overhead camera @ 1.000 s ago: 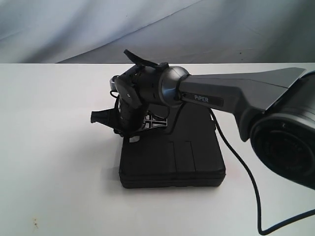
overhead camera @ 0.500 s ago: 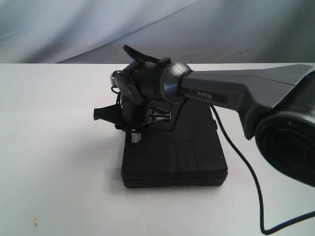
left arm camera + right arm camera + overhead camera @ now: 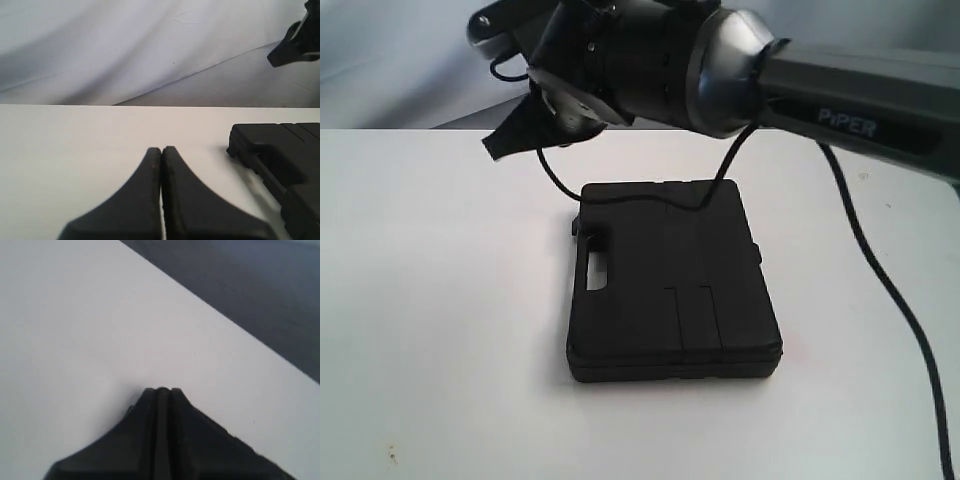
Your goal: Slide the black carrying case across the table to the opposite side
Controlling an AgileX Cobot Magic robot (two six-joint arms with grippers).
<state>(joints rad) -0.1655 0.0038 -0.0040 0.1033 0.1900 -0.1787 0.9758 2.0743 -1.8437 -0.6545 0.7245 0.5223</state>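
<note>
The black carrying case point(image 3: 670, 290) lies flat on the white table point(image 3: 440, 300), its handle cut-out on the left side. My right gripper point(image 3: 502, 143) hangs shut and empty in the air above and to the left of the case's far corner, touching nothing. The right wrist view shows its closed fingertips point(image 3: 162, 390) over bare table point(image 3: 75, 315). My left gripper point(image 3: 161, 149) is shut with nothing in it, well above the table point(image 3: 75, 135), and the case point(image 3: 280, 150) lies apart to one side. The left gripper is out of the exterior view.
A black cable point(image 3: 880, 280) droops from the right arm point(image 3: 860, 100) down the right side, and a loop of it point(image 3: 720, 185) hangs in the air above the case's far edge. A grey cloth backdrop point(image 3: 400, 60) hangs behind the table's far edge.
The right arm has lifted off the case and swung up toward the camera, uncovering the handle. The case has stayed where it was.
</note>
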